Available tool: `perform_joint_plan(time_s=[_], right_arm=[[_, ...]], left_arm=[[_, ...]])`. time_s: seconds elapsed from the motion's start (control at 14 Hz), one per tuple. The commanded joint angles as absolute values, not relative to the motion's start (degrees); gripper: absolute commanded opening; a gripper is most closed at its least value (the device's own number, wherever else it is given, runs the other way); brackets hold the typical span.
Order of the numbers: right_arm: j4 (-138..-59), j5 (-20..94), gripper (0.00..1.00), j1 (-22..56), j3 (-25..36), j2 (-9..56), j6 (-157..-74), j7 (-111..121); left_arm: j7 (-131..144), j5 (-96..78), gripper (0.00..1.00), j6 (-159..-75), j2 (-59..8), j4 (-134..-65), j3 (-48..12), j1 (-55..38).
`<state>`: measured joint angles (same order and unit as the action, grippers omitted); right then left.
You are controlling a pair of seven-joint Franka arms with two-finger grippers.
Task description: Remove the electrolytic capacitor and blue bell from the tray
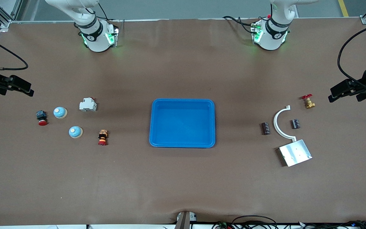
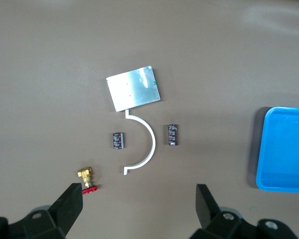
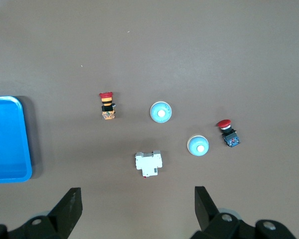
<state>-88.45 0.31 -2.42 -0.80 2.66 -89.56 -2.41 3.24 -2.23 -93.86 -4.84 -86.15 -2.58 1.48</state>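
Note:
Two pale blue bells (image 1: 60, 112) (image 1: 75, 132) sit on the table toward the right arm's end; the right wrist view also shows both bells (image 3: 161, 112) (image 3: 198, 146). Two small black capacitors (image 1: 266, 128) (image 1: 295, 123) lie toward the left arm's end, one on each side of a white curved piece (image 1: 278, 122). The left wrist view shows both capacitors (image 2: 118, 140) (image 2: 173, 135) too. My right gripper (image 1: 27, 89) (image 3: 138, 204) hangs open over bare table near the bells. My left gripper (image 1: 333, 95) (image 2: 139, 204) hangs open over bare table beside a brass valve (image 1: 308, 101). Neither holds anything.
A blue tray (image 1: 183, 100) stands in the middle of the table. A white breaker (image 1: 88, 104) and two red push buttons (image 1: 42, 117) (image 1: 103, 137) lie among the bells. A metal plate (image 1: 295, 152) lies at the curved piece's end nearer the camera.

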Motion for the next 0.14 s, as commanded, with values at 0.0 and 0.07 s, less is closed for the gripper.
perform_joint_plan(time_s=[0.0, 0.07], right_arm=[[-90.53, 0.53, 1.0, -0.09, 1.93, 0.88, -90.35, -3.16], [-90.53, 0.53, 1.0, -0.09, 1.93, 0.88, -90.44, -3.16]], left_arm=[[3.78, -2.2, 1.0, -93.6, -4.75, -85.78, -2.55, 1.49], [3.69, -2.11, 1.0, -93.86, -4.83, -85.78, -2.46, 1.49]])
